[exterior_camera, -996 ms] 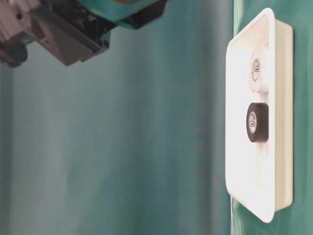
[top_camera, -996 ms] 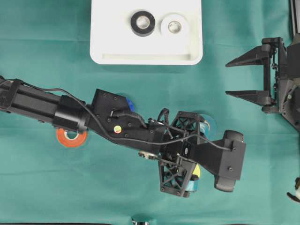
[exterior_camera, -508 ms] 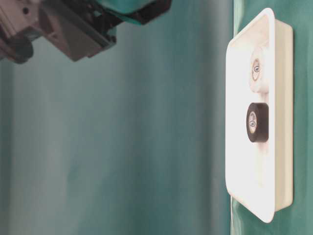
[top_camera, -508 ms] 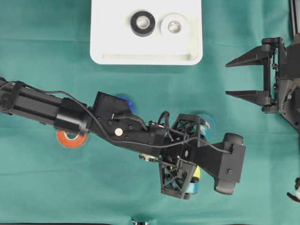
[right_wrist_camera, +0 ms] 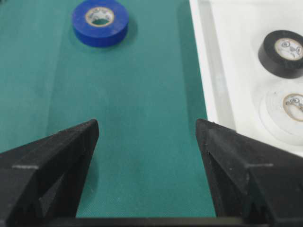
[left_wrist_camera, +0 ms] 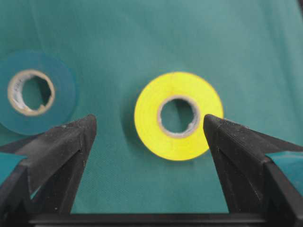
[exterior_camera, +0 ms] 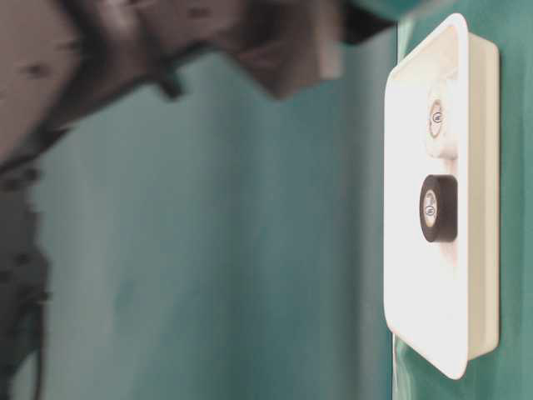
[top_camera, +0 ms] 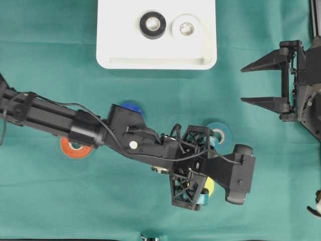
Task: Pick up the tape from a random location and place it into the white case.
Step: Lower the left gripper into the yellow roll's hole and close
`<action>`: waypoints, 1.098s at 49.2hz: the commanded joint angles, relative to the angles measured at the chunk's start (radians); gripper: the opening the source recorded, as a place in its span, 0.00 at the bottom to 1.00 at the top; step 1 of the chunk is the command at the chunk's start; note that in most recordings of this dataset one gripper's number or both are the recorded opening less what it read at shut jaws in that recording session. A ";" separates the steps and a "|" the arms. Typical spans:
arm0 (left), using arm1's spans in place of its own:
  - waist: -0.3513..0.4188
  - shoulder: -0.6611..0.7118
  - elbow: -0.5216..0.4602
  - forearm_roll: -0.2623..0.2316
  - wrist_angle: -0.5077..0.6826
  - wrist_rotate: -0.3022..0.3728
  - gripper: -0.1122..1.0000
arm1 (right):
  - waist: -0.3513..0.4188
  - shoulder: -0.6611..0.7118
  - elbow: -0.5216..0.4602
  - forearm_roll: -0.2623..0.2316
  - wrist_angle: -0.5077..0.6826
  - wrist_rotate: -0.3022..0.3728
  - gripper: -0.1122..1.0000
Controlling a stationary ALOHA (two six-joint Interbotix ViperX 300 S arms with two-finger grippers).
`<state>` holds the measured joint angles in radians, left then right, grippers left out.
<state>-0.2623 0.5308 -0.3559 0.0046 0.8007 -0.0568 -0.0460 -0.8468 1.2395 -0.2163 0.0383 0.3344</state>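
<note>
A yellow tape roll [left_wrist_camera: 178,116] lies flat on the green cloth, ahead of and between the tips of my open left gripper [left_wrist_camera: 149,124], closer to the right finger [left_wrist_camera: 236,156]. From overhead only a sliver of the yellow roll [top_camera: 209,187] shows under the left gripper [top_camera: 208,168]. The white case [top_camera: 120,45] sits at the top centre and holds a black roll [top_camera: 153,24] and a white roll [top_camera: 186,28]. My right gripper [top_camera: 243,84] hangs open and empty at the right, over bare cloth [right_wrist_camera: 147,130] beside the case [right_wrist_camera: 227,56].
A teal roll [top_camera: 220,131] [left_wrist_camera: 35,92] lies just beside the left gripper. A blue roll [top_camera: 131,107] [right_wrist_camera: 100,21] is partly under the left arm, and an orange roll [top_camera: 75,148] lies at the left. The left arm [exterior_camera: 166,50] fills the table-level view's upper left, blurred.
The left arm has moved slightly down, and looms much larger in the table-level view. The right arm has not moved.
</note>
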 commanded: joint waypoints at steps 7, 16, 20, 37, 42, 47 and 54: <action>-0.003 0.028 0.009 0.003 -0.032 -0.015 0.98 | -0.002 0.011 -0.011 -0.002 -0.005 -0.002 0.81; 0.005 0.063 0.031 0.003 -0.072 -0.021 0.98 | -0.002 0.021 -0.009 -0.002 -0.005 -0.002 0.81; 0.005 0.080 0.034 0.002 -0.087 -0.023 0.98 | -0.002 0.028 -0.009 -0.002 -0.006 -0.002 0.81; 0.009 0.117 0.034 0.003 -0.127 -0.023 0.98 | -0.002 0.032 -0.008 -0.002 -0.008 -0.002 0.81; 0.011 0.124 0.034 0.003 -0.127 -0.023 0.98 | -0.002 0.032 -0.009 -0.002 -0.008 -0.002 0.81; 0.009 0.129 0.034 0.002 -0.127 -0.023 0.98 | -0.002 0.034 -0.009 -0.002 -0.008 -0.002 0.81; 0.009 0.129 0.032 0.003 -0.127 -0.023 0.98 | -0.002 0.034 -0.008 -0.002 -0.008 -0.002 0.81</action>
<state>-0.2516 0.6780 -0.3099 0.0046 0.6780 -0.0813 -0.0460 -0.8191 1.2395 -0.2163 0.0383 0.3344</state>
